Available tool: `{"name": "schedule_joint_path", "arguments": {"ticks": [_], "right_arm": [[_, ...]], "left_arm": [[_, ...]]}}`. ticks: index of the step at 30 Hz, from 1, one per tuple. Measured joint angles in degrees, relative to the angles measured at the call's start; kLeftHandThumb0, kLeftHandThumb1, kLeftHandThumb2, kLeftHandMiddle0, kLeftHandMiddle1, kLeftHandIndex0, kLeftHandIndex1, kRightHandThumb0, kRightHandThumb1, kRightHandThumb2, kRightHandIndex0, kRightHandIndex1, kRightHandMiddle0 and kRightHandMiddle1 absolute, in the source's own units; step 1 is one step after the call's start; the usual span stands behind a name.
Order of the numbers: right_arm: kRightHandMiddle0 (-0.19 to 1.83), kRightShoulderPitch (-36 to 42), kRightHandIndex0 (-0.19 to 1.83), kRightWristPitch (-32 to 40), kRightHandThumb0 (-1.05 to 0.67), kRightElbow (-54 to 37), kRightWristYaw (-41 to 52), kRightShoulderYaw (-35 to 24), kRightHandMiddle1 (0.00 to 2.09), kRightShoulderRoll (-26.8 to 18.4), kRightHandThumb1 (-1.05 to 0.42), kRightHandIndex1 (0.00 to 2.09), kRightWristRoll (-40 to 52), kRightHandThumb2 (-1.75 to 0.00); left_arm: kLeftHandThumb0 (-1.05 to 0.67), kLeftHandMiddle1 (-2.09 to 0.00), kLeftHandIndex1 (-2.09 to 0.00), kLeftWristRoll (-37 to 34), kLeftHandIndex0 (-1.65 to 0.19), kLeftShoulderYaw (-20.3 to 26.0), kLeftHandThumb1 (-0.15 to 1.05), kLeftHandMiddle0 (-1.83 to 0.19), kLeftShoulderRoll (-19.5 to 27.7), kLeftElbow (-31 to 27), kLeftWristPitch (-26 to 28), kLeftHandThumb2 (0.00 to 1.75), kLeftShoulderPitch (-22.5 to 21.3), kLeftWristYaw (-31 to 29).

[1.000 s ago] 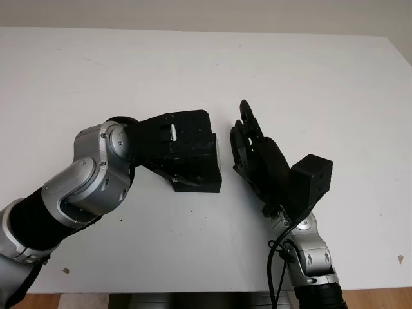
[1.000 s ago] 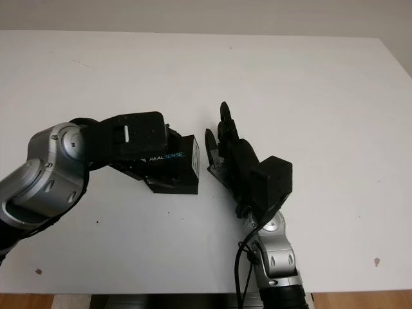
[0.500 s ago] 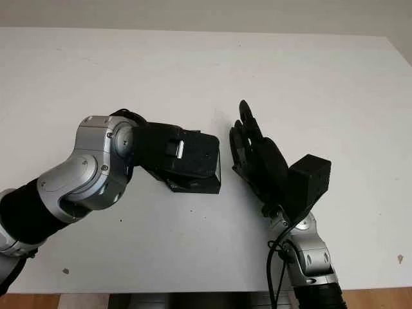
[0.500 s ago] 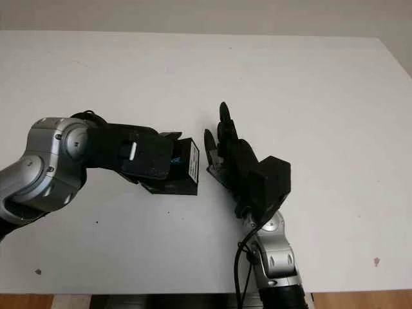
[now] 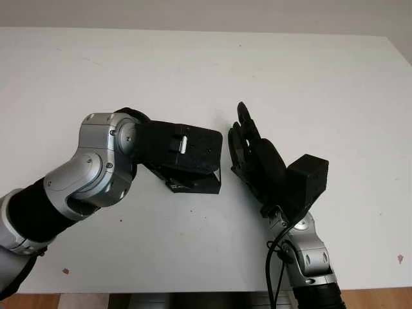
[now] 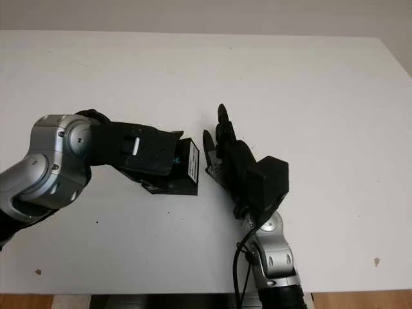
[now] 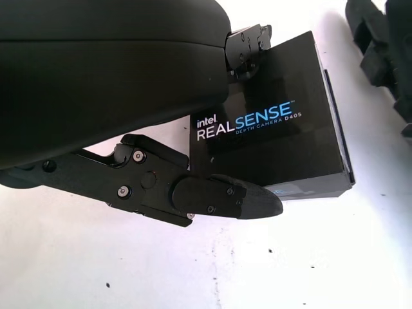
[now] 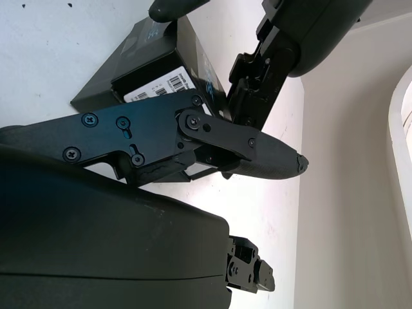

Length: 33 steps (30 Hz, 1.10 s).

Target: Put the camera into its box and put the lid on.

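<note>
Table (image 5: 322, 84), white and flat, carries the glossy black cardboard camera box (image 7: 277, 129) at its middle, lid apparently on. Left hand (image 5: 187, 151) lies over it, fingers spread wide open; right hand (image 6: 225, 151) waits open just beside. Likely lid-seating: next, press down evenly.

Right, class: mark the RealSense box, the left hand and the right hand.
RealSense box (image 7: 270, 138), left wrist view, printed lid.
Left hand (image 5: 187, 151), left eye view, shell over box.
Right hand (image 5: 254, 154), left eye view, back.
</note>
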Motion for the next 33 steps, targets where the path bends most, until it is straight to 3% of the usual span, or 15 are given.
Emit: {"name": "schedule_joint_path", "arguments": {"ticks": [13,33], "right_arm": [[-0.19,0.00,-0.19,-0.01,-0.69,0.00,-0.14,0.27,0.00,-0.07,-1.05,0.00,-0.12,-0.64],[-0.19,0.01,-0.19,-0.01,-0.70,0.00,-0.09,-0.39,0.00,-0.06,-1.05,0.00,0.09,-0.61]], "left_arm": [[-0.59,0.00,0.00,-1.06,0.19,2.18,1.05,0.19,-2.78,0.65,-1.16,0.44,-0.05,0.41],[-0.59,0.00,0.00,0.82,0.19,2.06,1.05,0.19,-4.94,1.03,-3.21,0.40,-0.05,1.26]]}}
